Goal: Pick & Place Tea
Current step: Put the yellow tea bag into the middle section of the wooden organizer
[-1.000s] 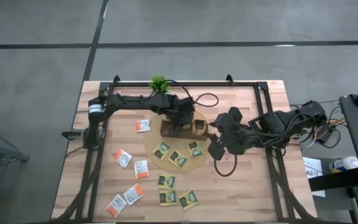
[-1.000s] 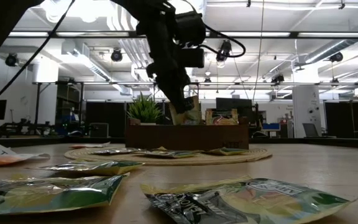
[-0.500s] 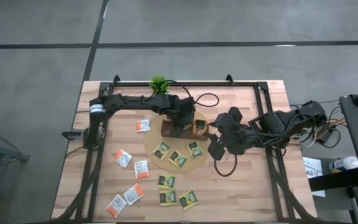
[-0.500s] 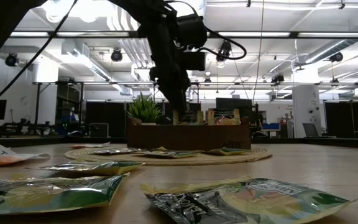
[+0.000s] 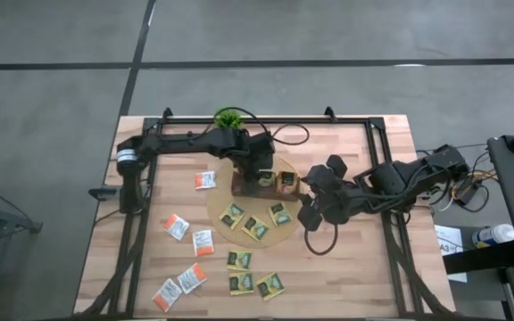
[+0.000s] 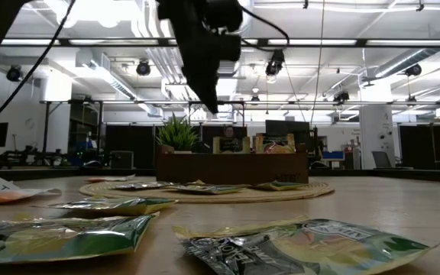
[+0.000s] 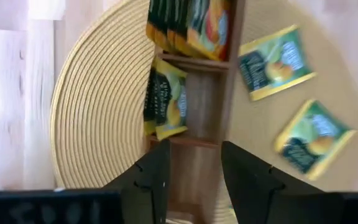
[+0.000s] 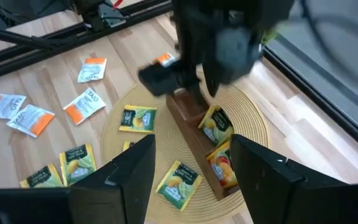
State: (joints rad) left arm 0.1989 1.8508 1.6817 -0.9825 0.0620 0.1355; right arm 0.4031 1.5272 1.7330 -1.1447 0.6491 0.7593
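Left hand [image 7: 191,165] hovering over the wooden tray [image 7: 197,118]
Its fingers are standing apart, gripping nothing, above a green-and-yellow tea sachet [image 7: 165,104]; right hand [image 5: 309,212] waiting open beside the mat

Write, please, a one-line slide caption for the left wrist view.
Open left gripper above the wooden tray, where a green-and-yellow tea sachet stands in one compartment.

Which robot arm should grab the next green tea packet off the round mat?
Probably the right. Its open claw hovers beside the green packets on the mat. The left claw, also open, sits over the tray.
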